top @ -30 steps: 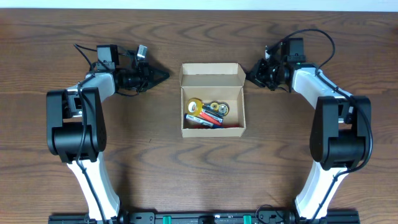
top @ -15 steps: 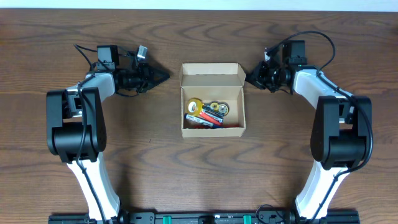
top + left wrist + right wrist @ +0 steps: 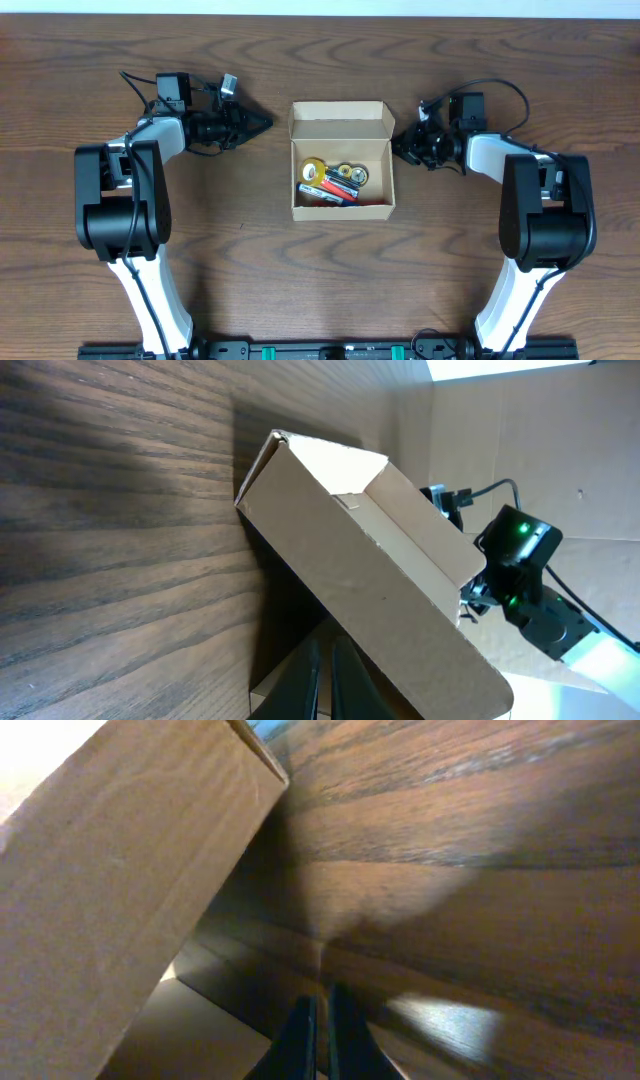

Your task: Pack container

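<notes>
Container [image 3: 340, 128] is sitting at ctr of wooden surface [image 3: 230, 250], between the two arms, flap lid [image 3: 340, 110] standing open at its far edge. Inside, small items [image 3: 330, 182] are lying toward the near wall: a yellow roll [image 3: 314, 168] is showing, rest too small to identify.

In left wrist view, container [image 3: 380, 590] is filling mid-frame w/ mostly raised lid flap showing, part of box below it. Contents are hiding behind that flap, and left jaws are being cut off by the bottom edge. In right wrist view, container [image 3: 110, 890] is showing one bare wall only, close and blurred; right jaws are likewise being cropped at the bottom.

Left jaws are resting fully closed, gripping nothing, tip pointing at container's far-left corner but apart from it. Right jaws are also sitting closed and empty, tip just beside container's right wall; contact cannot be told.

Vs. earlier frame: right arm [image 3: 545, 200] is now lying nearer the robot's base, its jaws having dropped from lid level to alongside the wall. Left arm [image 3: 130, 190] and container are keeping the same position.
</notes>
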